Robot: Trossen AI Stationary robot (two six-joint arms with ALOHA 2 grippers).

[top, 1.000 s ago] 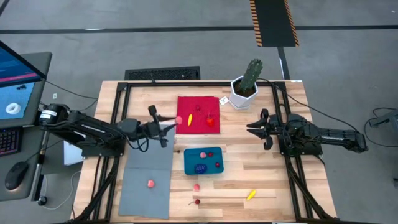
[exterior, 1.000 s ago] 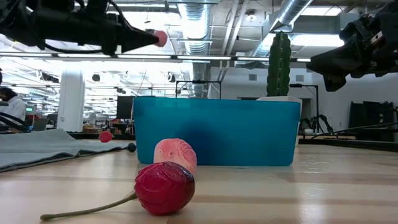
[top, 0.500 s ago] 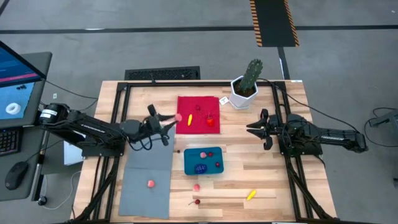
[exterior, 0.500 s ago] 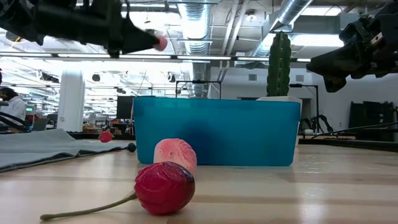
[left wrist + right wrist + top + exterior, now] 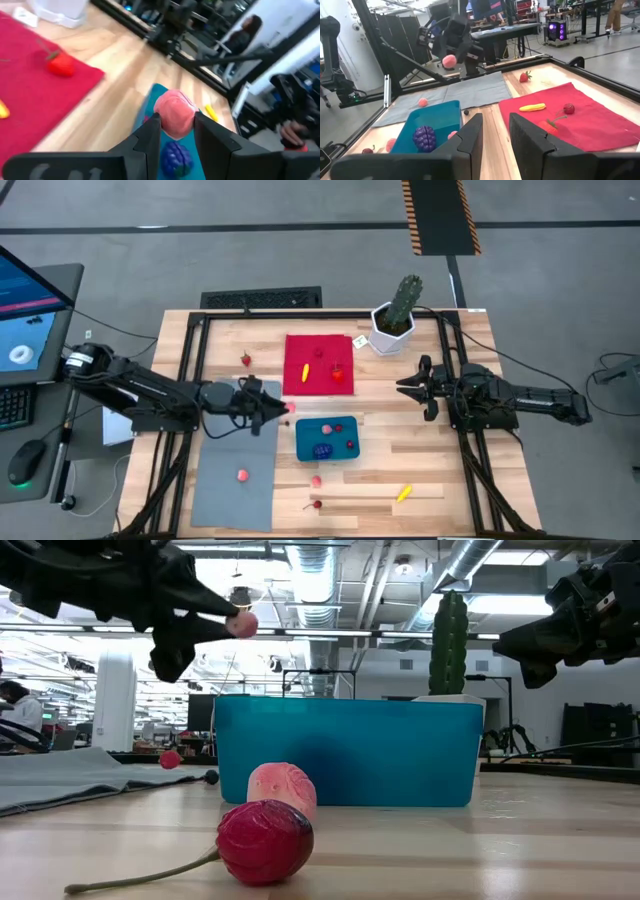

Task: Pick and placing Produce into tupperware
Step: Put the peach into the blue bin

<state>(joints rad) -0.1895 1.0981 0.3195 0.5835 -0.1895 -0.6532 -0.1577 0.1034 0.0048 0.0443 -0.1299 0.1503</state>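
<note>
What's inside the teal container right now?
Inside the teal container: a dark purple berry cluster, a pink piece and two small red pieces. From table level its front wall hides all of them. The left hand holds another pink piece beside it.

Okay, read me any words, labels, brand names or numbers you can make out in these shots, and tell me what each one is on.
Readable text: none in any view.
Laptop screen at the high view's left edge: blue panels with marks too small to read.
Small white tag beside the cactus pot: too small to tell if it is printed.
Teal tupperware, red cloth, grey mat: no lettering visible.
</note>
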